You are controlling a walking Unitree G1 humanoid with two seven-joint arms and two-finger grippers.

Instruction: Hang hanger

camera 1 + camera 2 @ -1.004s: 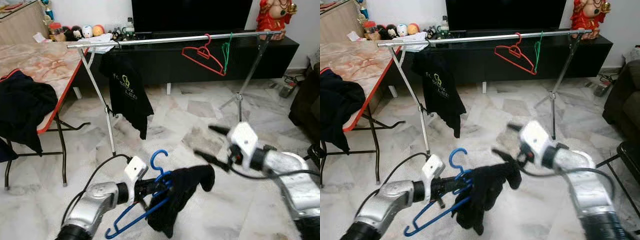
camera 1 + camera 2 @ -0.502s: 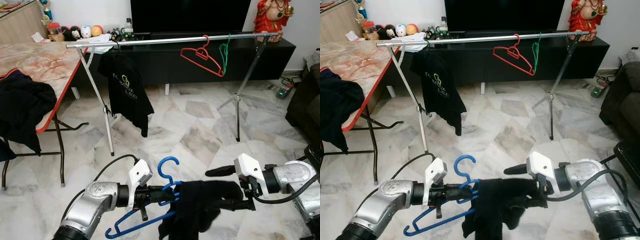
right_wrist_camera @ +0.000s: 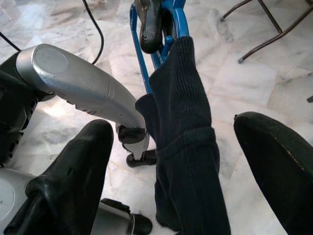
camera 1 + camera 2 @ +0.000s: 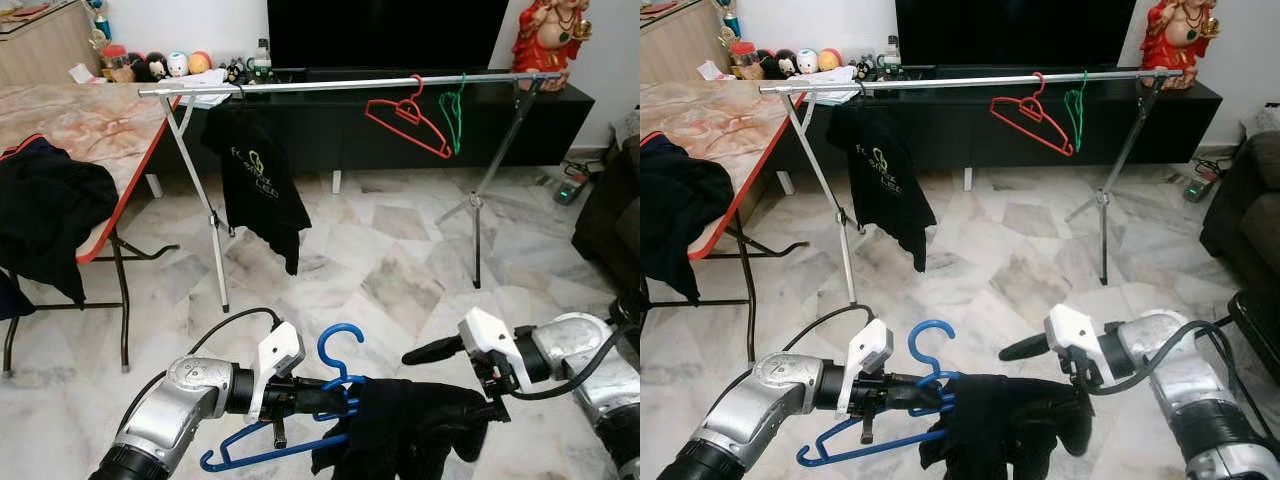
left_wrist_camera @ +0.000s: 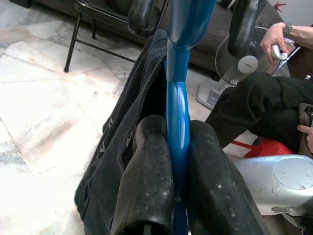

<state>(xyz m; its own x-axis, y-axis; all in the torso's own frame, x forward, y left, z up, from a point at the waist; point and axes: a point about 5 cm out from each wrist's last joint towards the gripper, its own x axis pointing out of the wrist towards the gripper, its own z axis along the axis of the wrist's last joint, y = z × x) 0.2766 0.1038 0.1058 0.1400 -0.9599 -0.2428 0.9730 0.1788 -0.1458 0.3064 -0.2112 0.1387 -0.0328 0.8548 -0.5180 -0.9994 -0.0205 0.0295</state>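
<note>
My left gripper (image 4: 335, 398) is shut on the neck of a blue hanger (image 4: 340, 338), low in front of me; in the left wrist view the blue hanger (image 5: 177, 112) sits pinched between both fingers. A dark garment (image 4: 410, 432) is draped over the hanger. My right gripper (image 4: 445, 385) is open at the garment's right end, and the right wrist view has the garment's sleeve (image 3: 186, 147) between its spread fingers (image 3: 73, 166). Further back stands a silver clothes rail (image 4: 350, 84) with a black T-shirt (image 4: 260, 180), a red hanger (image 4: 405, 115) and a green hanger (image 4: 453, 100).
A folding table (image 4: 110, 130) with dark clothes (image 4: 50, 210) stands at the left. A black TV console (image 4: 400, 140) runs behind the rail and a dark sofa (image 4: 610, 200) is at the right. A seated person (image 5: 254, 103) and a fan (image 5: 239, 63) are nearby. A cable (image 4: 225, 325) trails on the marble floor.
My right gripper dropped from above the garment to its right end and now brackets the sleeve. The left gripper turned the hanger more level. The garment hangs lower.
</note>
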